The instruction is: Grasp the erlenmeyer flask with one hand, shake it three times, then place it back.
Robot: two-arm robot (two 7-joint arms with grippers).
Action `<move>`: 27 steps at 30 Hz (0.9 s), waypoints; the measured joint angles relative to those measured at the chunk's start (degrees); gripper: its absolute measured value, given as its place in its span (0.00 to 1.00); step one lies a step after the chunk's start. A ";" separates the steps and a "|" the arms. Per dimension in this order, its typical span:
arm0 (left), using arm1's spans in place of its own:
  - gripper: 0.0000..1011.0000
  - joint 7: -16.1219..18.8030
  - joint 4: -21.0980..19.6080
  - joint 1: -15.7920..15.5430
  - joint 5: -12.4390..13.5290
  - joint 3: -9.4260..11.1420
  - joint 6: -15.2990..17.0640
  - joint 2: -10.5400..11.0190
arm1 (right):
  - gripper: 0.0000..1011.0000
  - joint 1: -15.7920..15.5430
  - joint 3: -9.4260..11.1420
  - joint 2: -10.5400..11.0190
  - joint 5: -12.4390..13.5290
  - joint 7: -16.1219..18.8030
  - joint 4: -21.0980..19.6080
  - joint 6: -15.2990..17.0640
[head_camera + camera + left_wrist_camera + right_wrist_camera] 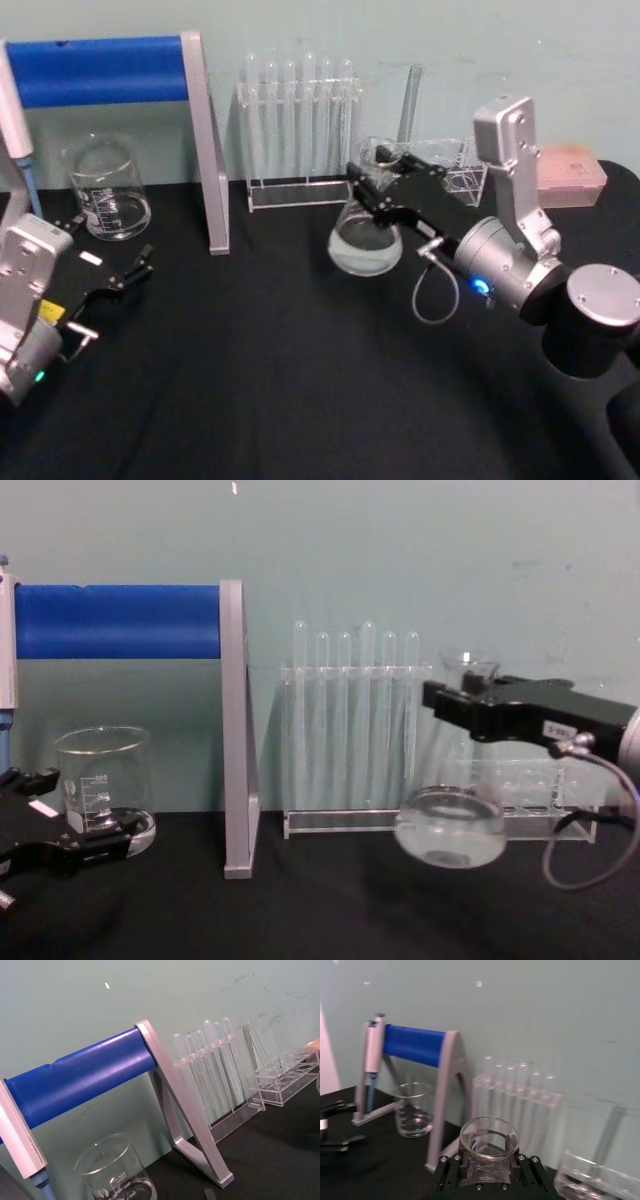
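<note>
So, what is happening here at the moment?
The right gripper is shut on the neck of the flask, which has some clear liquid in it and seems to be just off the black table, in front of the test tube rack. The left gripper sits open at the left, near the beaker.

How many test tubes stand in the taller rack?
6 test tubes, upright in one row in the clear rack by the wall, left of the erlenmeyer flask the right pincer holds.

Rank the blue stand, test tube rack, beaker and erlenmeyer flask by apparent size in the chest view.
1. blue stand
2. test tube rack
3. erlenmeyer flask, the flask being nearer the camera
4. beaker.
</note>
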 joint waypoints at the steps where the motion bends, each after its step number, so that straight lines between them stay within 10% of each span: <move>1: 0.99 0.00 0.00 0.00 0.00 0.00 0.00 0.00 | 0.44 -0.23 -0.53 0.00 0.07 0.53 -0.45 0.12; 27: 0.99 0.00 0.00 0.00 0.00 0.00 0.00 0.00 | 0.45 -3.08 -8.94 2.61 3.75 7.53 -7.66 0.97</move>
